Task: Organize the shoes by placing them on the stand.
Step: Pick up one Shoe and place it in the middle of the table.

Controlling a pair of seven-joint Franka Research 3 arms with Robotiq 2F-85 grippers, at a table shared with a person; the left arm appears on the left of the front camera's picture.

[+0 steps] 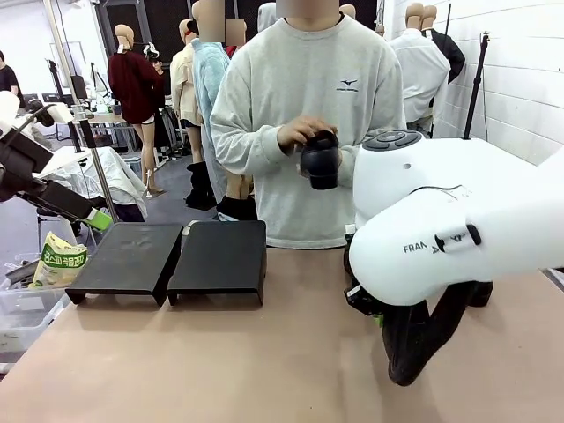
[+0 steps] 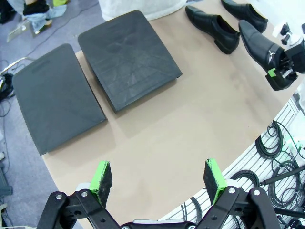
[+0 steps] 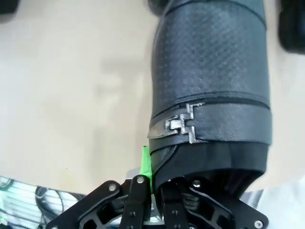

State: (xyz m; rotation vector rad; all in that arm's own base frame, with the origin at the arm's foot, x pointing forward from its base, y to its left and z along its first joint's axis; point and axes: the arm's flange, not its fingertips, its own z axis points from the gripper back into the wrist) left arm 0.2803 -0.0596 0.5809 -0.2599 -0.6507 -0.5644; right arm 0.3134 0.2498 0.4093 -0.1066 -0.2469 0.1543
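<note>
Tan worktop spans the front view. The stand, two black platforms side by side, sits left of centre with both tops bare. A person at the far side holds one black shoe in a hand at chest height. Below the right arm hangs a second shoe, low over the worktop.

Left wrist view: the left fingers stand wide apart with nothing between them, above bare worktop near the stand. Beyond the stand, two further shoes lie on the worktop.

Right wrist view: the right fingers are clamped on the near end of the second shoe.
</note>
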